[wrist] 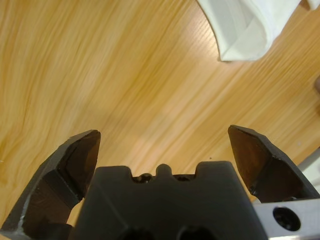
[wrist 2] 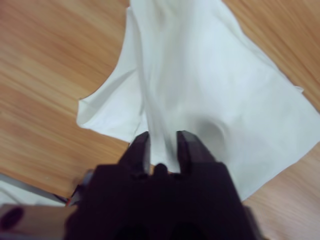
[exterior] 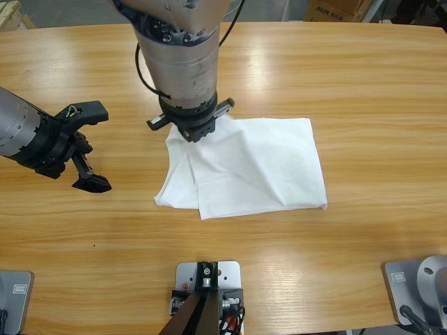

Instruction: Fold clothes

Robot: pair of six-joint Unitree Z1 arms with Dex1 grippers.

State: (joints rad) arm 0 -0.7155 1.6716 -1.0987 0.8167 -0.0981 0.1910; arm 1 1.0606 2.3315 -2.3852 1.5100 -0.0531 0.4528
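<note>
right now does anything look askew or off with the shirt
The shirt is folded unevenly: an under layer sticks out at its left edge, past the top layer. The right gripper is slightly open above its upper left corner; the left gripper is open over bare table.

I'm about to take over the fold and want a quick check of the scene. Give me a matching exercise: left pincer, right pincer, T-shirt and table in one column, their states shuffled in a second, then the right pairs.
Things:
1. left pincer
2. right pincer
3. T-shirt
4. table

States:
A. white, partly folded, lying on the wood
B. jaws slightly open above the white cloth
C. light wood, bare under one pincer
D. jaws spread wide, nothing between them, beside the cloth

Pairs: 1-D, 2-B, 3-A, 4-C
</note>
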